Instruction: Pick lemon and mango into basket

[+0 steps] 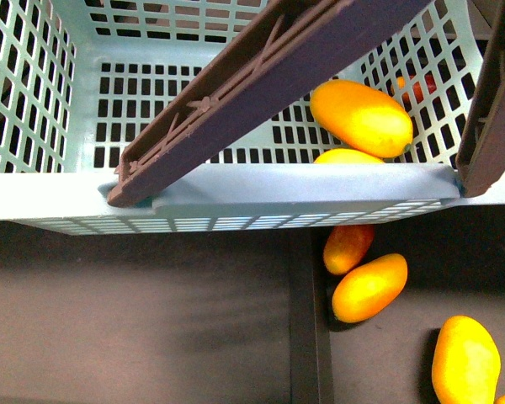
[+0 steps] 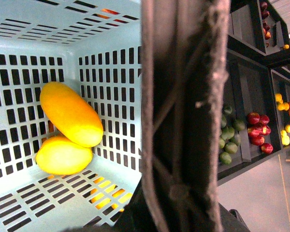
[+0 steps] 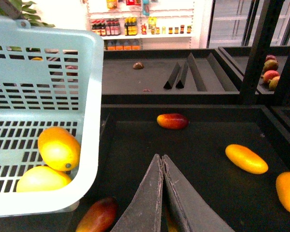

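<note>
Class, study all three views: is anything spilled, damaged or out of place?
Nothing stands out. The mango and lemon lie whole inside the basket, touching in one corner; other mangoes rest loose in the dark bin outside.

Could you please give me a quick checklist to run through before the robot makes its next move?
1. Mango inside basket: ok.
2. Lemon inside basket, lying under the mango and touching it: ok.
3. Right gripper empty, fingers closed together: ok.
4. Left gripper state: holding the brown basket handle.
5. Basket handles clear of the fruit inside: ok.
6. Loose mangoes on the dark shelf outside the basket untouched: ok.
</note>
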